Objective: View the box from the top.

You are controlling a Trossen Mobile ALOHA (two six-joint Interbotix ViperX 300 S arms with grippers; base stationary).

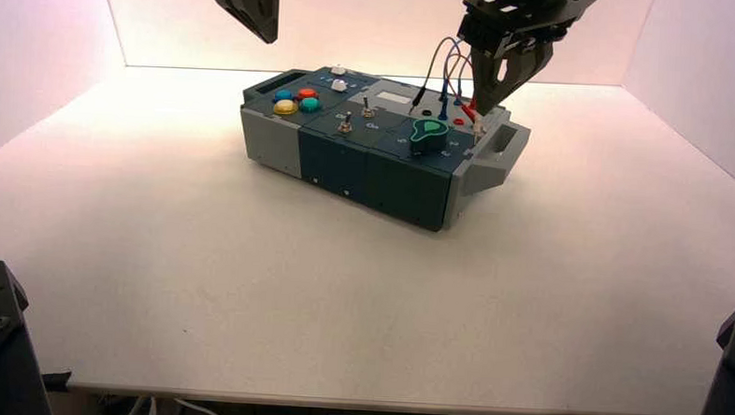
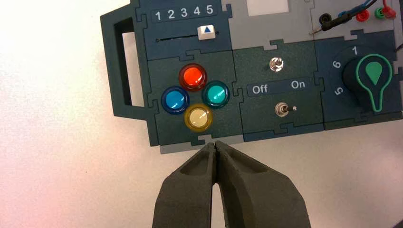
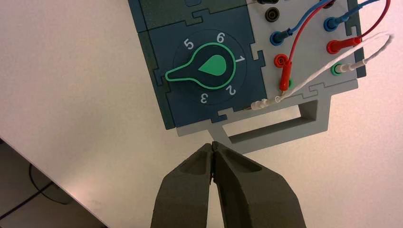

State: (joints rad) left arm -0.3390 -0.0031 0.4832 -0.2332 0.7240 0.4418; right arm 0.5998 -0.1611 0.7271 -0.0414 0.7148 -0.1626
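left pincer [image 2: 215,144]: tips together, nothing held; high up towards the bench's far side, in the high view near the box's left end. right pincer [image 3: 213,144]: likewise closed and empty; raised by the wired right end.

next outward, control box [image 1: 374,175]: long, teal and grey, set slantwise on the far half of the bench [image 1: 275,306], right end nearer the high camera.

fittings, right end: green-rimmed knob [image 3: 215,65], pointer between 5 and 3; red wire [image 3: 304,33] and white wire [image 3: 323,71], looped and loosely draped. middle: toggle switch [image 2: 282,109], lever towards "on". left end: red button [image 2: 193,76], blue button [image 2: 174,99], green button [image 2: 216,94], yellow button [image 2: 198,117]; white slider [image 2: 206,32] near 5.

handling, by judgement: rigid shell, fairly heavy, smooth-sided and apt to slide; wires soft, easily snagged; levers slender, the most fragile part. best holds: grey end handle [image 3: 273,128] and dark end handle [image 2: 119,71], one per pincer, clear of wires. for a top view, no grip needed; likely call only for steady arms above, panel unobstructed.
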